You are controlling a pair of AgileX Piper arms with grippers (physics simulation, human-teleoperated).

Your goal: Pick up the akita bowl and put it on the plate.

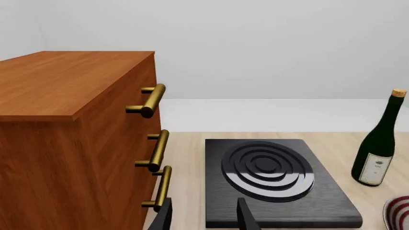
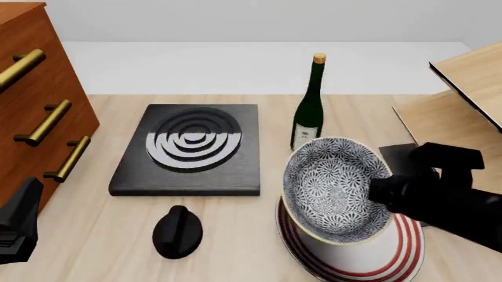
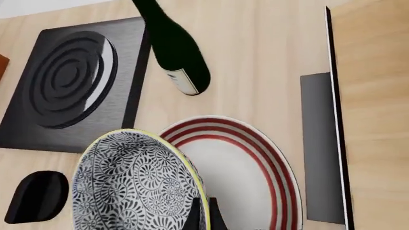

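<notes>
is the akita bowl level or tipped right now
Tipped. In the front view the akita bowl shows its patterned inside to the camera, held by the right hand at its rim above the plate.

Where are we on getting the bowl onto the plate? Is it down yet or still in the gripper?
Pickup looks done: the right gripper is shut on the rim of the akita bowl, which is held tilted above the plate. In hand: carrying it over the plate. Left: level it, lower it, release. I cannot tell whether its underside touches the plate. The left gripper is open, away by the stove.
</notes>
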